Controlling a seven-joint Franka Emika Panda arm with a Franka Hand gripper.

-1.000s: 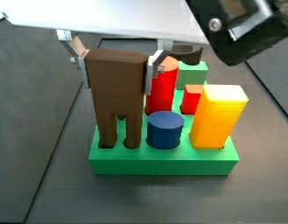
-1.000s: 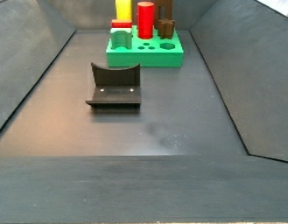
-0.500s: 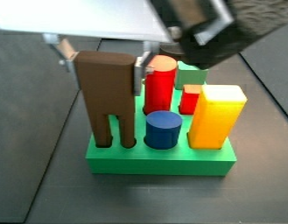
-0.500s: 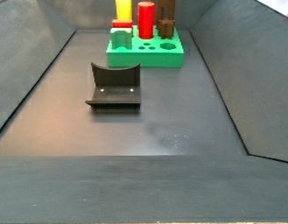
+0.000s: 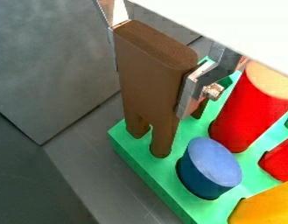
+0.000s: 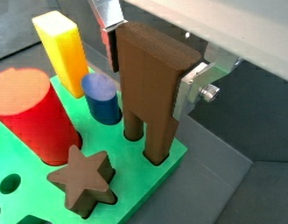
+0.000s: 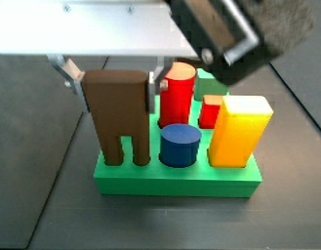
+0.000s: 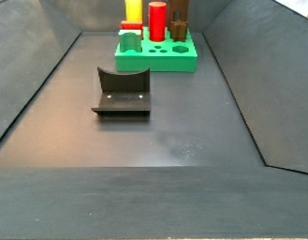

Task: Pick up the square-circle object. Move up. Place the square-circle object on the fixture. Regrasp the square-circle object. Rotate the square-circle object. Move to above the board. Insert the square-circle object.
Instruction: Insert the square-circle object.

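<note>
The square-circle object (image 7: 117, 122) is a tall brown block standing upright at a corner of the green board (image 7: 176, 184), its two prongs down in the board's holes. My gripper (image 7: 118, 86) is shut on its upper part, one silver finger against each side. Both wrist views show the same grip: the block (image 5: 152, 96) (image 6: 146, 105) sits between the fingers of the gripper (image 5: 152, 70) (image 6: 150, 77), with its prongs meeting the board (image 5: 156, 175) (image 6: 146, 179). The prong tips are hidden in the holes. In a side view the board (image 8: 156, 62) lies far off, and the gripper does not show.
Beside the block stand a blue cylinder (image 7: 180, 145), a tall red cylinder (image 7: 179, 93) and a yellow block (image 7: 241, 127). A dark brown star peg (image 6: 81, 179) sits in the board too. The fixture (image 8: 123, 94) stands on the dark floor before the board, between sloping walls.
The gripper has lowered the square-circle object; its top sits lower beside the red cylinder and its prongs go deeper into the board. The grip is unchanged.
</note>
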